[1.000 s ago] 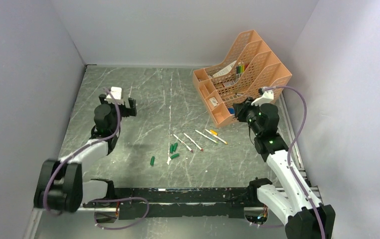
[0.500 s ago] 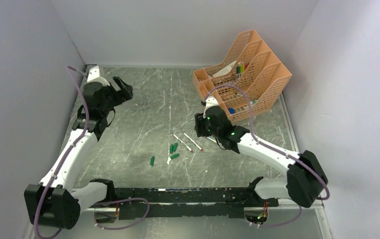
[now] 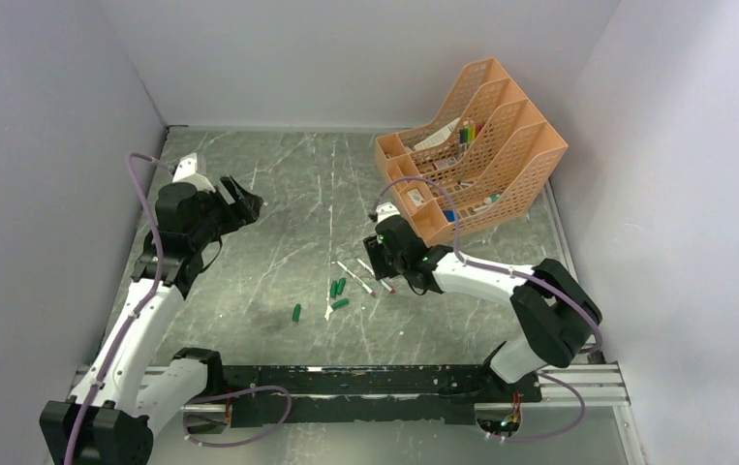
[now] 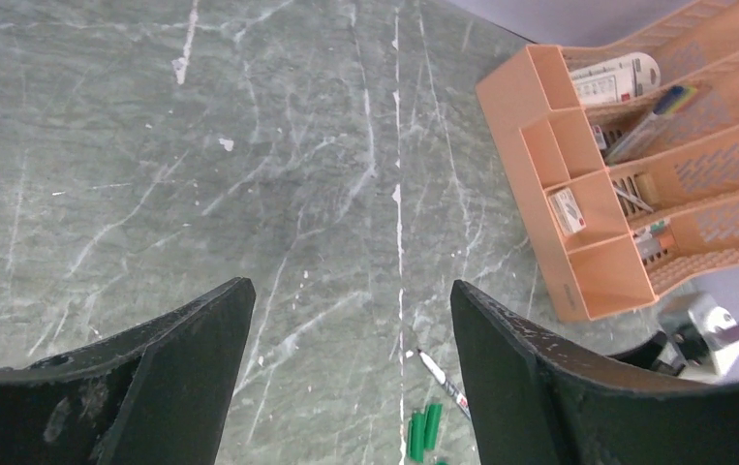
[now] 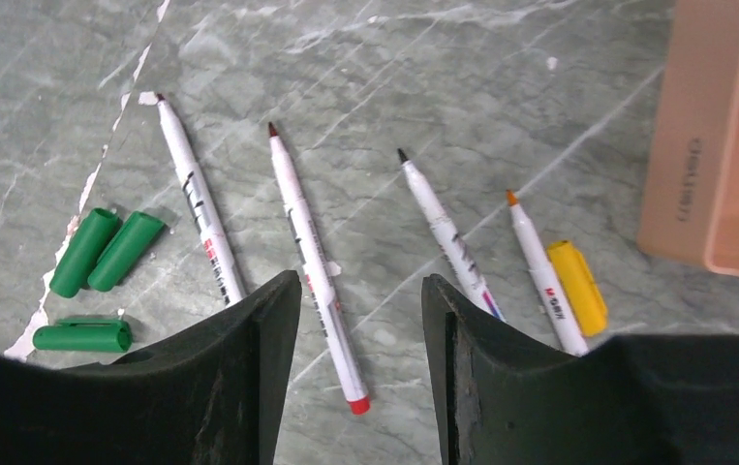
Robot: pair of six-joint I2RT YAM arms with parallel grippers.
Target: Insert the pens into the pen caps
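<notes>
**Both arms over the grey marble table (image 3: 278, 194), jaws apart, pens and caps loose near its centre**

You see the right gripper (image 5: 360, 291) moderately wide and holding nothing, low over four white pens (image 5: 312, 242) that lie side by side, tips toward 11 o'clock; the second pen's red end runs between its fingers, and whether they touch it you cannot tell; a yellow cap (image 5: 578, 286) lies just beside the fourth pen at 3 o'clock; three green caps (image 5: 104, 252) lie at 9 o'clock of the pens, two touching as a pair, one apart below them; a fourth green cap (image 3: 296, 313) sits alone toward 8 o'clock; the left gripper (image 4: 351, 291) is wide and empty, well apart at the table's 10 o'clock; the orange organiser (image 3: 501, 126) stands at 1 o'clock
</notes>
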